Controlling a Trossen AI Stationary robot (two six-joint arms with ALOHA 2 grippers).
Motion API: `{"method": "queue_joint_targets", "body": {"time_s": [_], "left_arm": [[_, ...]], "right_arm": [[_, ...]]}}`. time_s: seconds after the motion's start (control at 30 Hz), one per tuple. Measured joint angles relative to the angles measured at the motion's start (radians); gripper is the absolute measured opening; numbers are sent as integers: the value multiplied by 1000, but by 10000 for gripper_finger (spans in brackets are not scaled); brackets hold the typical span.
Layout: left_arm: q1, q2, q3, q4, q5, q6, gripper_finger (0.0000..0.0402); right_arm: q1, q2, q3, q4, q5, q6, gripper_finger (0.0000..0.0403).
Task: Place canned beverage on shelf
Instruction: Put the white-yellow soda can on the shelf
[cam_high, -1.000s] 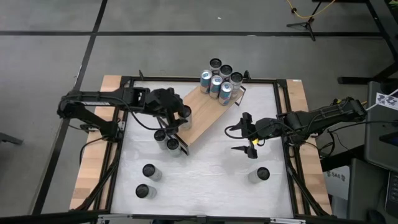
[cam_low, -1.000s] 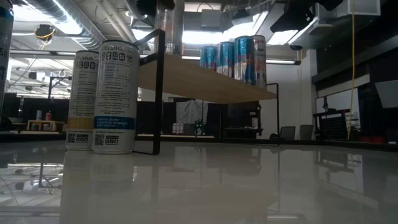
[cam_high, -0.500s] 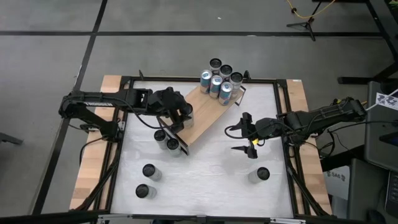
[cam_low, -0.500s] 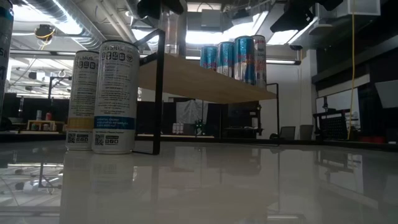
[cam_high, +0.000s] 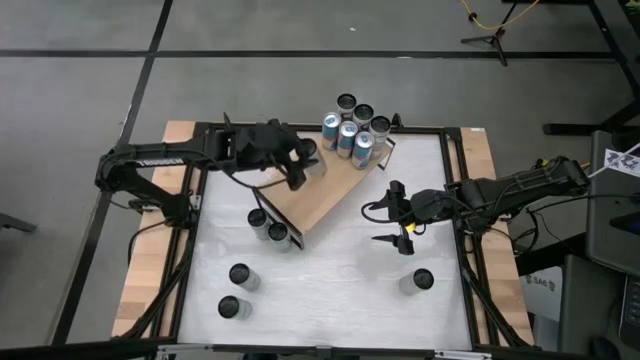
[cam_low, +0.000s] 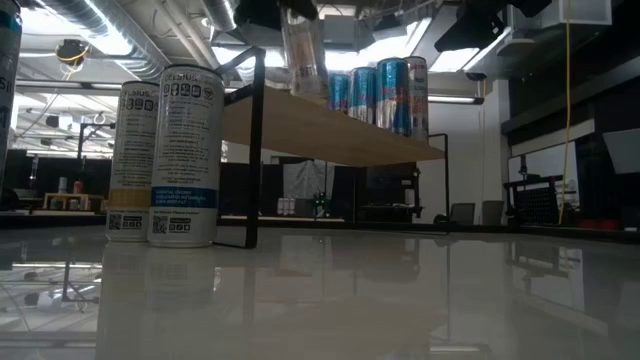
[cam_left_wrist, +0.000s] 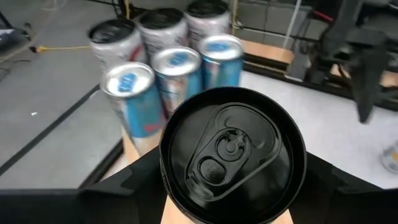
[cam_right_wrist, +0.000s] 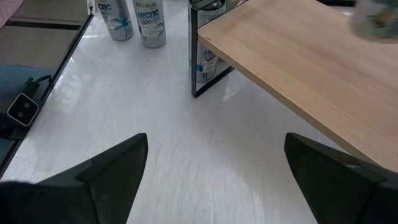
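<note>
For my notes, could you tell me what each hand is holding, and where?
The left hand grips a can by its sides, near the top. The right hand holds nothing.

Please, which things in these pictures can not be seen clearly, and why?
- Held can: left wrist view shows only its black top; label hidden.
- Left gripper: high view, its fingers merge with the dark can.
- Cans beside the shelf: its board partly covers them in right wrist view.
- Right wrist view: moving can is blurred.
</note>
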Motion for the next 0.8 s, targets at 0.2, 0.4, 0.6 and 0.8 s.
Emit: {"method": "queue_joint_targets", "body": {"time_s": [0.2,0.4,0.6,0.8], "left_arm": [[88,0,0,55,53,16,236],[175,28,2,74,132,16,237],[221,86,2,72,158,16,237],[235,108,2,48,155,16,237]], "right_arm": [[0,0,0,0,0,0,374],[0,0,0,0,0,0,374],[0,0,0,0,0,0,374],[0,0,0,-1,0,0,374]]}}
